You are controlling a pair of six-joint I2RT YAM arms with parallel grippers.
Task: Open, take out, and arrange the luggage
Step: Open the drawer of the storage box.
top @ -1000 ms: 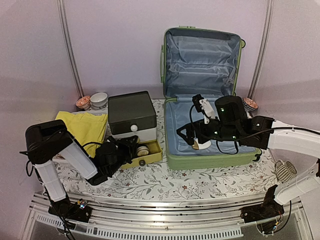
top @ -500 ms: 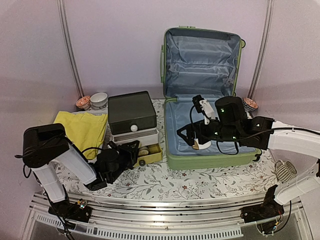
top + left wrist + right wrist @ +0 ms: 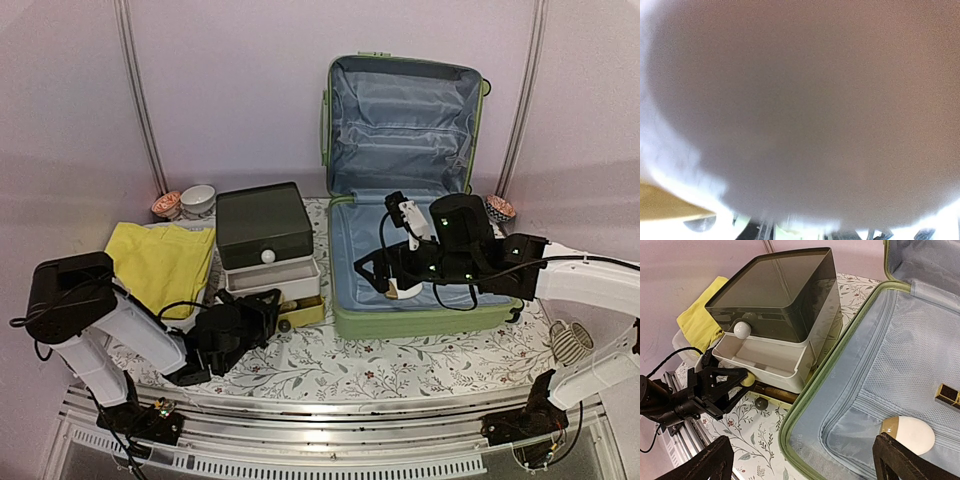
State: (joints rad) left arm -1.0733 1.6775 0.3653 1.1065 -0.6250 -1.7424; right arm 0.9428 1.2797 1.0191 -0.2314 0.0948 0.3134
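A staged robot lab booth: plain pale walls (image 3: 230, 90) are enclosing a floral-clothed table (image 3: 400, 365), and the left arm (image 3: 120, 325) and right arm (image 3: 590, 280) are standing at a metal rail (image 3: 330, 412)

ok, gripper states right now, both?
Left gripper: at the white drawer, gripping its knob.
Right gripper: open, holding nothing, above the luggage.

The suitcase (image 3: 400, 120) at centre right is light green outside and pale blue inside. Left of it, a box (image 3: 262, 222) pairs a smoky dark-grey top with white and yellow drawers. The cloth (image 3: 165, 262) at left is plain yellow. The desk (image 3: 330, 365) wears white, printed with grey-green leaves and small flowers.
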